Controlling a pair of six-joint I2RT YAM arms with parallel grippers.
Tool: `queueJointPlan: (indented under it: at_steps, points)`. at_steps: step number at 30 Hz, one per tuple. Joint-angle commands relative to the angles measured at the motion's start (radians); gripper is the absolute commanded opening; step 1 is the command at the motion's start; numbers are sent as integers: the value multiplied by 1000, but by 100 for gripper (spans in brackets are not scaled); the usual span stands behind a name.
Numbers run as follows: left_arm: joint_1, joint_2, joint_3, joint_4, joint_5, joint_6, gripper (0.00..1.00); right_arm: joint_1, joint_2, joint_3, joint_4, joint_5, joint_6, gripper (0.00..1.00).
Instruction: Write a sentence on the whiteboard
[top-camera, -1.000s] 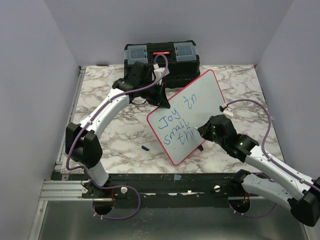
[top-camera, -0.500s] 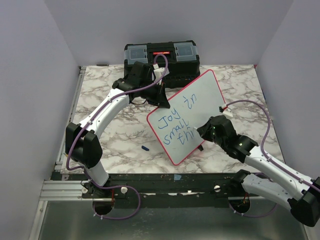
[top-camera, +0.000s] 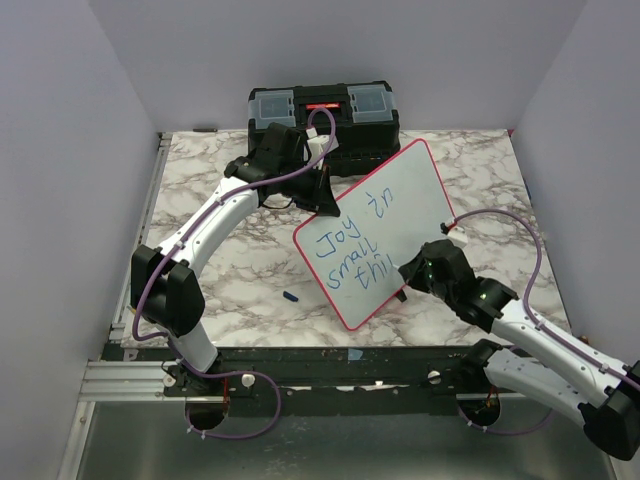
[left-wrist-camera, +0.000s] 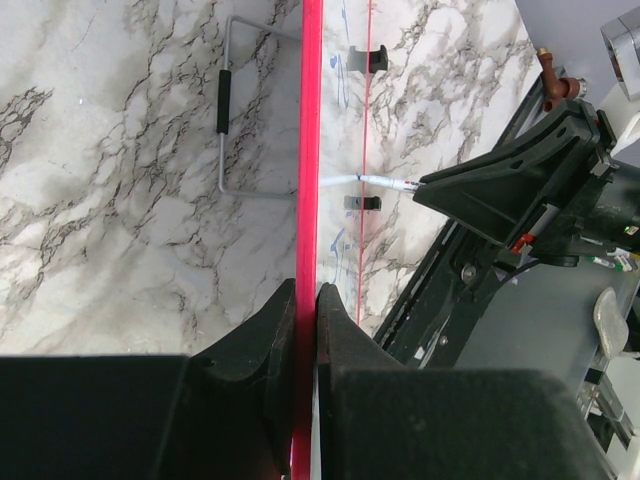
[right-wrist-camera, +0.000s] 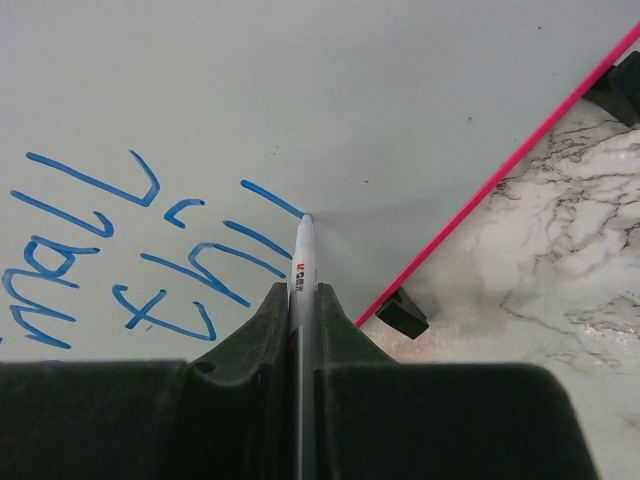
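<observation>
Right fingers (right-wrist-camera: 262, 325) pinch marker (right-wrist-camera: 303, 262), tip on whiteboard (right-wrist-camera: 400, 90).

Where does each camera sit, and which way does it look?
Top external: high behind the robot, looking down on the whiteboard; left arm and right arm show.
Left wrist: looks along the whiteboard's red rim, pinched by the left gripper.
Right wrist: faces the whiteboard; right gripper holds the marker.
Shared: top and right wrist show the blue writing.
</observation>
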Motion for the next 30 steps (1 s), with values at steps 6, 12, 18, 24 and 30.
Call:
queueJointPlan:
  at_steps: [6,12,18,24,30]
  points:
    - [-6,-12,4,2,-34,54,0,-1,23,-5,-23,-24,15,1]
    - [-5,-12,4,2,-35,55,0,-1,52,35,-4,-21,0,1]
    - [-5,-15,0,2,-38,57,0,-1,79,64,4,-5,-12,1]
    - [-5,-11,4,2,-38,57,0,-1,105,87,17,-7,-24,1]
    - [-5,-10,4,1,-39,57,0,-2,120,105,29,-10,-30,1]
